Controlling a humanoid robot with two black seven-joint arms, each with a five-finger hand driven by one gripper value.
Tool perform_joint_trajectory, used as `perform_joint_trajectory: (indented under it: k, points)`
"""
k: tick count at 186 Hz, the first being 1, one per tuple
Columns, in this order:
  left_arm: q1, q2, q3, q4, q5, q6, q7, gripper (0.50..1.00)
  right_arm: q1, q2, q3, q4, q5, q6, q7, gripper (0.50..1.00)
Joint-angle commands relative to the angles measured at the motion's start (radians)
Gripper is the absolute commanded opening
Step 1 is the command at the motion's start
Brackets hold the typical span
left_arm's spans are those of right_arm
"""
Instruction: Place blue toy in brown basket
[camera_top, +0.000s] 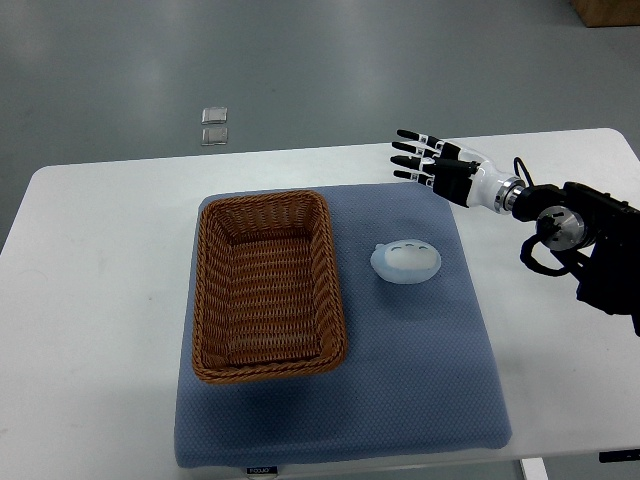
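The toy (406, 261) is lying flat on the mat (420, 380), long axis running left-right, just right of the basket (208, 300) and apart from it. A small label at the mat's near edge is showing unreadable print. The right hand (432, 160) is hovering beyond the toy, fingers spread, gripping nothing.

Bare mat (420, 350) around toy (406, 261); basket (268, 286) flanks its left.

A pale blue toy (406, 261) and a brown woven basket (268, 288) are seen on a blue dotted mat (420, 380). The surface (100, 300) is white, the robot hand (432, 160) black and white.
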Motion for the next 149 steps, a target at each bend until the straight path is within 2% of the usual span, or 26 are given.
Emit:
perform_joint_trajectory:
  k: [1, 39, 53, 86, 109, 149]
  points:
    - [-0.001, 0.000, -0.001, 0.001, 0.000, 0.003, 0.000, 1.000, 0.000, -0.002, 0.001, -0.001, 0.000, 0.000, 0.001, 0.917]
    - [-0.001, 0.000, -0.001, -0.005, 0.000, 0.003, 0.000, 1.000, 0.002, -0.005, -0.005, 0.000, -0.015, 0.024, 0.005, 0.915]
    - [-0.001, 0.000, -0.001, -0.001, 0.000, 0.003, 0.000, 1.000, 0.002, -0.016, -0.002, 0.000, -0.086, 0.063, 0.020, 0.913]
    - [-0.001, 0.000, 0.000, 0.001, 0.000, 0.003, 0.000, 1.000, 0.003, -0.034, -0.002, 0.011, -0.284, 0.108, 0.116, 0.911]
    - [-0.001, 0.000, -0.001, -0.001, 0.000, 0.003, 0.000, 1.000, 0.008, -0.080, -0.003, 0.046, -0.442, 0.108, 0.193, 0.911]
    - [-0.001, 0.000, 0.000, -0.001, 0.000, 0.003, 0.000, 1.000, 0.034, -0.160, -0.002, 0.130, -0.868, 0.108, 0.337, 0.909]
